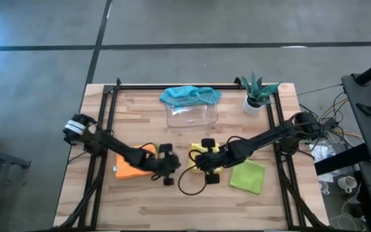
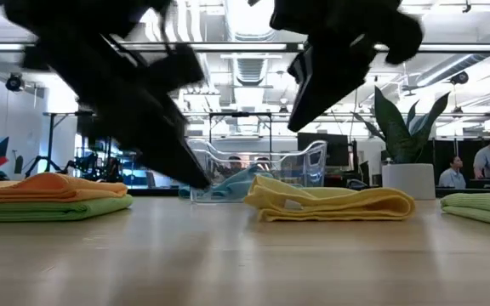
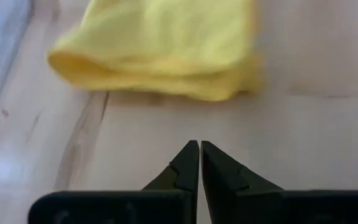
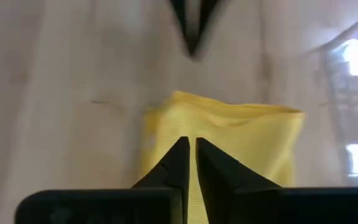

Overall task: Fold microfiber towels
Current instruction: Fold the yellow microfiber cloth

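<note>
Near the desk's [image 1: 192, 206] six o'clock edge the wood lies bare. At centre, the left gripper [image 3: 199, 148] hangs over bare wood just short of the folded yellow towel [image 1: 201, 149], its fingers pressed together on nothing. The right gripper [image 4: 190, 144] hovers over that towel from the three o'clock side, fingers likewise together, pinching nothing. At nine o'clock of centre an orange towel [image 1: 129, 169] lies on a lime green towel [image 2: 58, 207]. At four o'clock lies a second lime green towel [image 1: 248, 176]. Toward twelve o'clock stands a clear tray [image 1: 190, 115] with a teal towel [image 1: 189, 94] draped on it, and a potted plant [image 1: 257, 94] at one o'clock.
</note>
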